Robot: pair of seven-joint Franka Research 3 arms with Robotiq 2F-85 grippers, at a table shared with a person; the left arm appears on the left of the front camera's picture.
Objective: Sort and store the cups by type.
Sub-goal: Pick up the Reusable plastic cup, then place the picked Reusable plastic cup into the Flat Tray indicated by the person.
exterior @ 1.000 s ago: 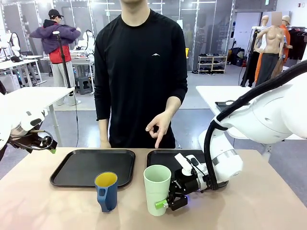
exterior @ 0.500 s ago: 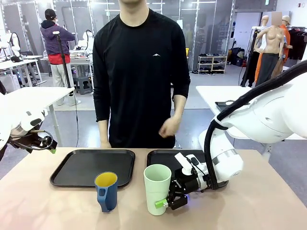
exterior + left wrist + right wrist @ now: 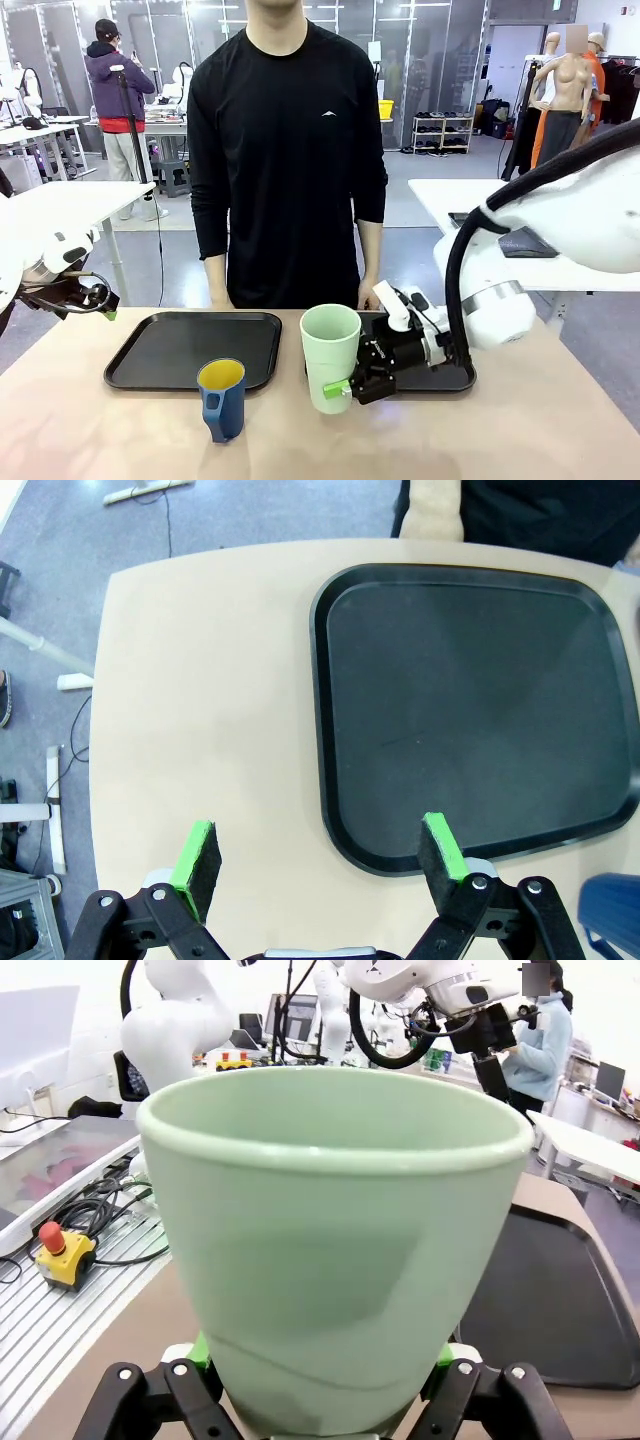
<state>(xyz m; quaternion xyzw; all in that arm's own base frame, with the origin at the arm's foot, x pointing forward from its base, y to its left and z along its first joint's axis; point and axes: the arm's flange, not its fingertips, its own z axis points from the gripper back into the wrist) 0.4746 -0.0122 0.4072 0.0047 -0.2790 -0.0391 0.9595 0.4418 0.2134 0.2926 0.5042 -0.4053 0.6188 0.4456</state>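
The tall mint-green tumbler (image 3: 331,357) hangs lifted above the table near the middle, at the left edge of the right black tray (image 3: 448,378). My right gripper (image 3: 352,388) is shut on the tumbler's lower part; in the right wrist view the tumbler (image 3: 335,1230) stands between my right gripper's fingers (image 3: 320,1365). The dark blue mug with yellow inside (image 3: 222,398) rests on the table in front of the left black tray (image 3: 190,346). My left gripper (image 3: 318,854) is open and empty, hovering over the table edge beside the left tray (image 3: 480,705).
A person in black stands at the far side, both arms hanging down. A corner of the blue mug (image 3: 612,912) shows at the left wrist view's lower right. My left arm (image 3: 50,270) stays off the table's left edge.
My right gripper has raised the mint-green tumbler off the table. The person's pointing hand has dropped to the side. My left arm has not moved.
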